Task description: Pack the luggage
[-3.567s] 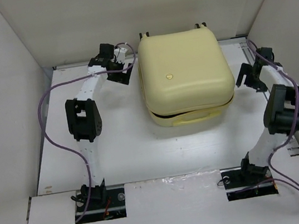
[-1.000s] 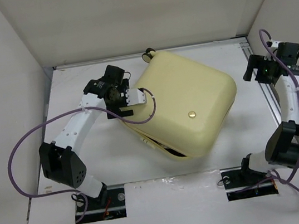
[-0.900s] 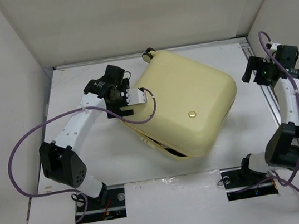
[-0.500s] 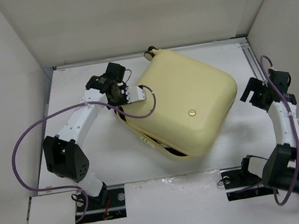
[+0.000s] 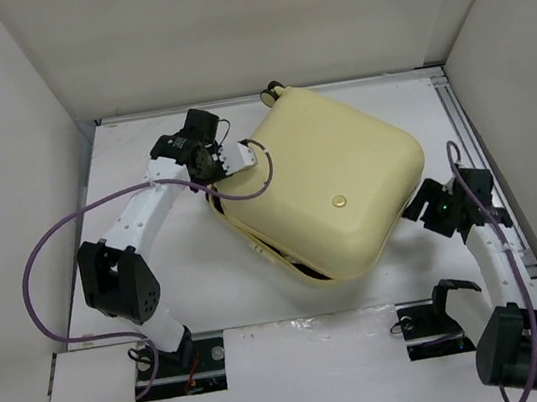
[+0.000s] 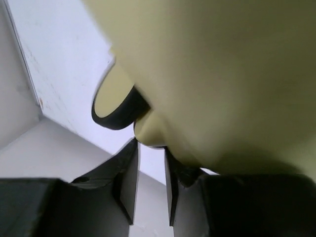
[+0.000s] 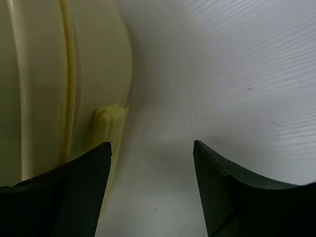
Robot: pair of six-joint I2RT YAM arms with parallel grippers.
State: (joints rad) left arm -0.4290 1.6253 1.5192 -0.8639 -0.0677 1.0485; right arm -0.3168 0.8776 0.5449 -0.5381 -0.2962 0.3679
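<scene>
The luggage (image 5: 331,176), a big pale yellow hard shell, lies closed and turned at an angle in the middle of the table. My left gripper (image 5: 232,159) is at its far left corner. In the left wrist view the narrow jaws (image 6: 151,146) pinch a small yellow lug (image 6: 148,134) beside a yellow-and-black wheel (image 6: 114,104). My right gripper (image 5: 419,207) hovers low beside the shell's near right side. It is open (image 7: 152,145), with only white table between the fingers. The shell's side wall (image 7: 44,89) and a yellow foot (image 7: 104,129) are just left of it.
White walls enclose the table on three sides. A metal rail (image 5: 488,178) runs along the table's right edge, close behind the right arm. The left arm's purple cable (image 5: 46,265) loops out over the left side. Another wheel (image 5: 272,90) shows at the luggage's far corner.
The left jaws went from wide open to nearly closed at the luggage's corner. The right arm swung from the far right corner down to the shell's near right side, its jaws narrowing a little.
</scene>
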